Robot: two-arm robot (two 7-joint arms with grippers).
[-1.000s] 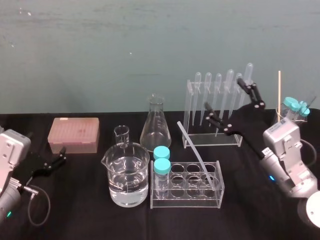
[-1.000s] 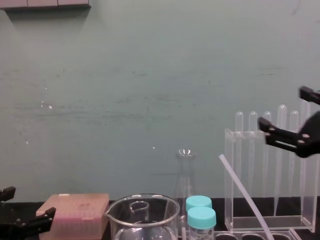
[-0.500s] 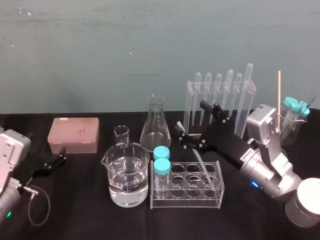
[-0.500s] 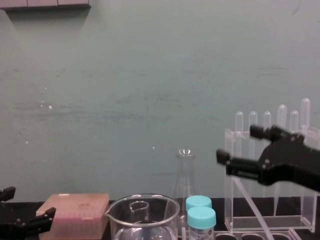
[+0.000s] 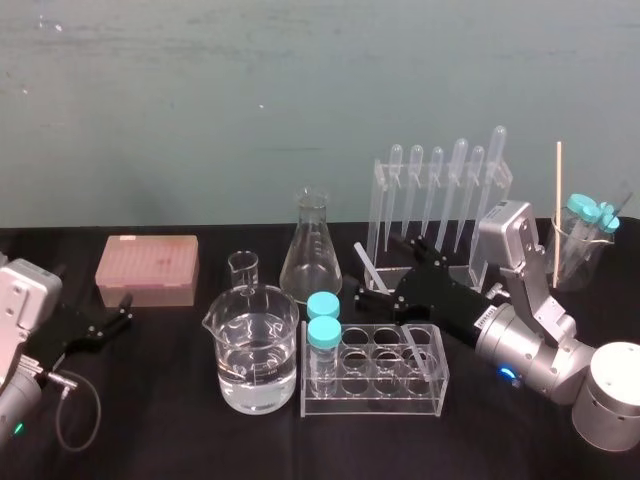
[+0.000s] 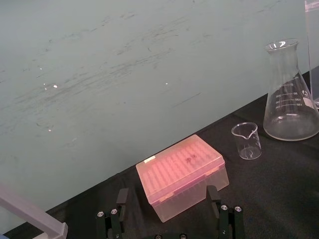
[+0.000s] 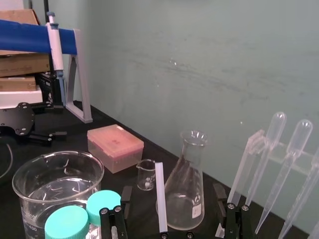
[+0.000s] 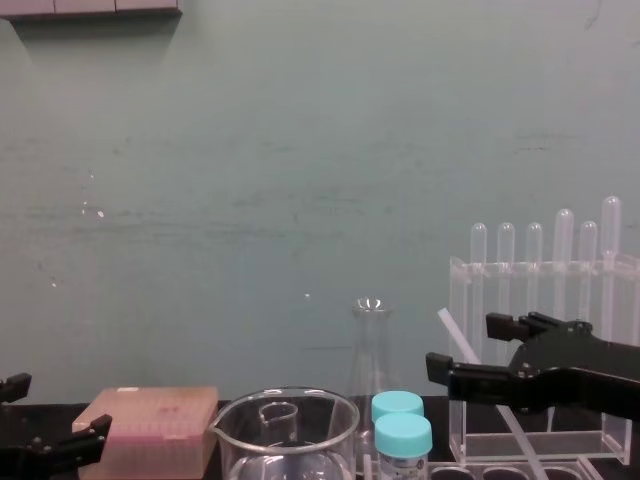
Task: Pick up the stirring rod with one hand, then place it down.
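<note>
1. The stirring rod (image 5: 366, 262) stands tilted in the clear tube rack (image 5: 370, 408), which sits near the middle of the black surface (image 5: 180, 430), toward its front edge.
2. The lower end of the rod is inside a hole at the right end of the rack. Its upper end leans toward the left and back edges of the surface.
3. The right gripper (image 5: 378, 267) is at the upper part of the rod and is released, with one finger on each side of the rod.
4. In the right wrist view the rod (image 7: 160, 196) rises in the gap of this gripper (image 7: 172, 216), apart from both fingers (image 7: 112, 219).
5. In the chest view the gripper (image 8: 460, 343) comes in from the right, and the top of the rod (image 8: 452, 330) shows beyond the tips of its two fingers.
6. The rod is long, thin and straight, translucent white, with the same thickness along its length and a flat-cut top end.
7. The left gripper (image 5: 115, 318) rests near the left edge of the surface, also released, in front of a pink box (image 5: 148, 268).
</note>
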